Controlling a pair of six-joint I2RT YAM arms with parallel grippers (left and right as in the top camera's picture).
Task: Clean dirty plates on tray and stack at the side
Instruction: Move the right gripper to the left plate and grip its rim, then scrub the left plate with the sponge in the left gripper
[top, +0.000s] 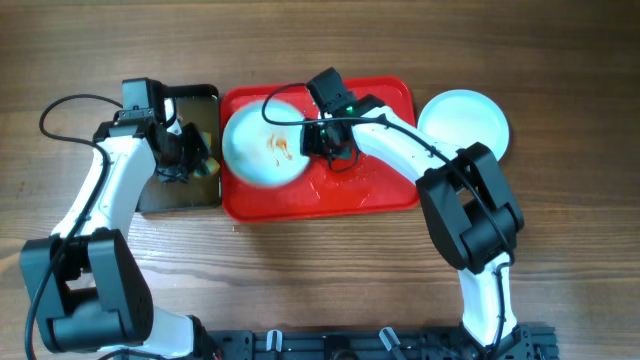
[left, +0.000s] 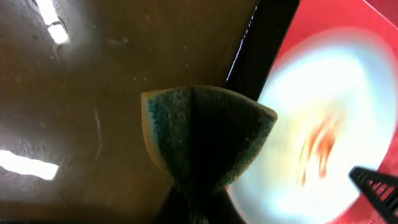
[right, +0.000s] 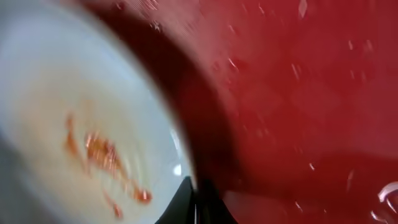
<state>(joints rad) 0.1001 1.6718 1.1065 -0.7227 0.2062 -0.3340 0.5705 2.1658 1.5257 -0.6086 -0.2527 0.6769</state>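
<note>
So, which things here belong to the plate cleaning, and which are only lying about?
Job: dirty plate, held by the right hand; tray; sponge in the left hand; clean plate beside the tray.
Lying about: pan, under the sponge.

Pan: black, glossy brown inside.
Sponge: I see it folded, green-faced, over the pan.
Table: wood grain.

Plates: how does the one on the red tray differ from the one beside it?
The dirty plate bears an orange sauce smear and is on the red tray; the clean plate is spotless and lies on the wooden table. Both are round, pale and similar in size.
</note>
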